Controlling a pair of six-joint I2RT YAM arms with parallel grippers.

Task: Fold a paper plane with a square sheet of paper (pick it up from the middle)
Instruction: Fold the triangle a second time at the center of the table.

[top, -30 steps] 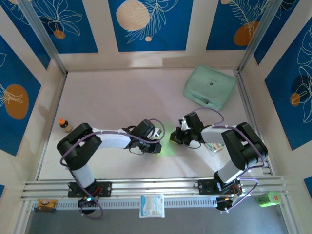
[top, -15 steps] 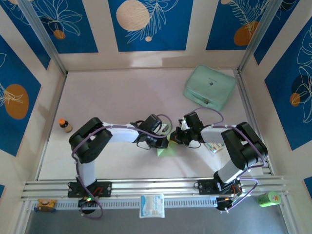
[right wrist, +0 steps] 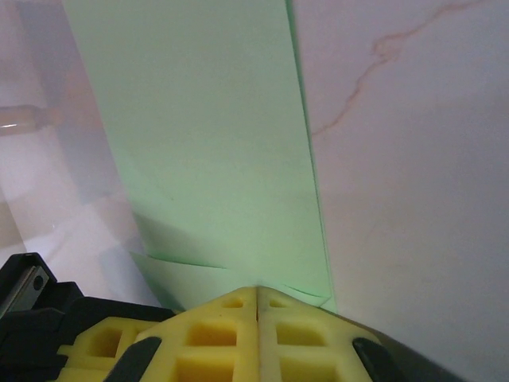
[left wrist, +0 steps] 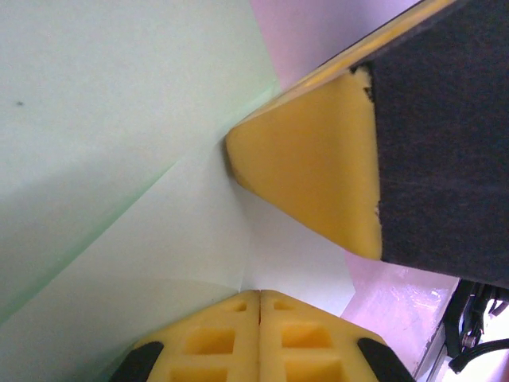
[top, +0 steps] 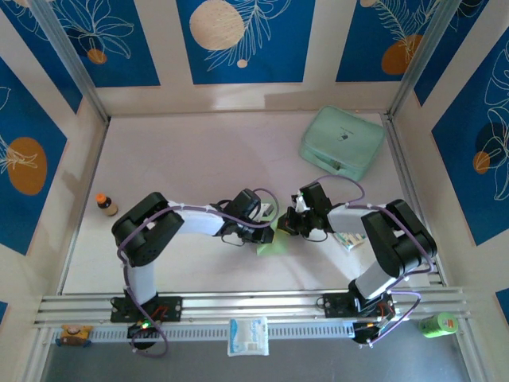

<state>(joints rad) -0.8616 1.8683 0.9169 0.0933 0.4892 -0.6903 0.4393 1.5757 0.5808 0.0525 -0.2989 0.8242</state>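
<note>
The light-green sheet of paper [top: 273, 246] lies on the table between the two arms, folded into layers with visible creases [left wrist: 119, 119] [right wrist: 215, 143]. I cannot tell whether it has the shape of a paper plane. My left gripper [top: 269, 232] is shut, its tips [left wrist: 260, 296] resting on the paper where a crease ends. My right gripper [top: 284, 226] is shut too, its tips [right wrist: 257, 291] on the paper's near edge, where a small flap lifts. In the left wrist view the right gripper's yellow finger [left wrist: 310, 167] touches the paper. The two grippers are almost touching.
A thick mint-green case [top: 342, 142] sits at the back right. A small bottle [top: 105, 204] stands near the left wall. A printed packet [top: 347, 239] lies beside the right arm. Off the table in front are a white-and-blue packet [top: 248, 336] and a green can [top: 439, 324].
The left arm has swung right and brought its gripper up against the right gripper over the paper. Over the last half second almost nothing has moved. The right arm stayed put.
</note>
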